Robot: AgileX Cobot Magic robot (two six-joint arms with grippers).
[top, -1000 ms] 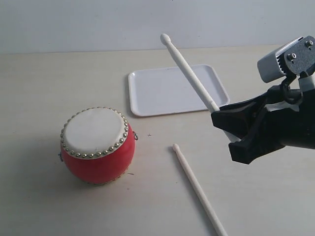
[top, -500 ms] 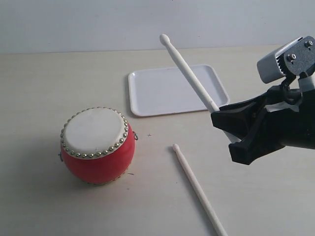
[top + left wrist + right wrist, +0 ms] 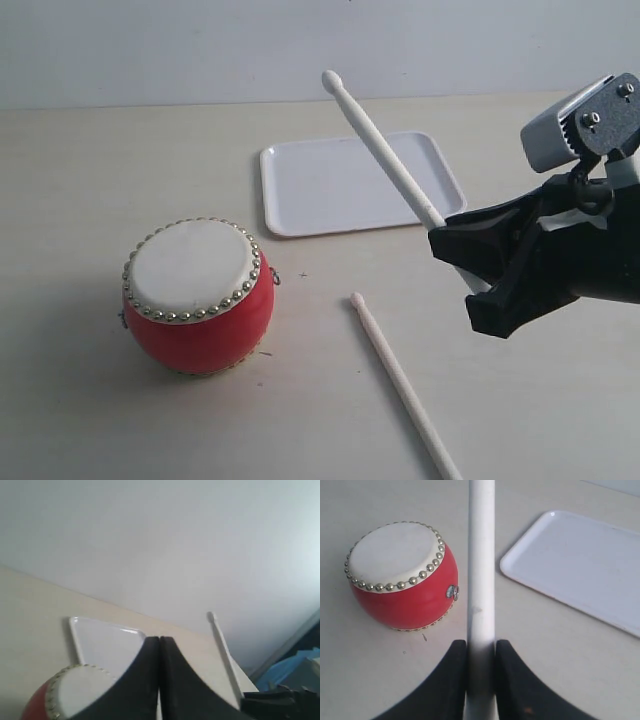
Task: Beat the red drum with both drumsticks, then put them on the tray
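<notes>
A: Where is the red drum (image 3: 197, 296)?

B: Standing on the table (image 3: 80, 180), on the left side of the exterior view, skin side up and leaning slightly. The tray (image 3: 300, 200) lies flat farther back and to the right, apart from it.

A: And the grippers?

B: The right gripper (image 3: 481, 650) is clamped on the held stick (image 3: 385, 155). Its wrist camera shows a black finger pressed against each side of the shaft. The stick slants up and away from the gripper, bead end highest, and in the exterior view it crosses in front of the tray's right part (it touches neither tray nor drum).

A: The left one?

B: The left gripper (image 3: 159, 650) shows only in its own wrist camera, with both fingers pressed flat together and nothing between them. The drum's top and the tray sit beyond it.

A: The other stick?

B: The second stick (image 3: 400, 380) lies on the table between the drum and the right gripper. Its bead end points toward the tray, and its far end runs off the bottom edge.
</notes>
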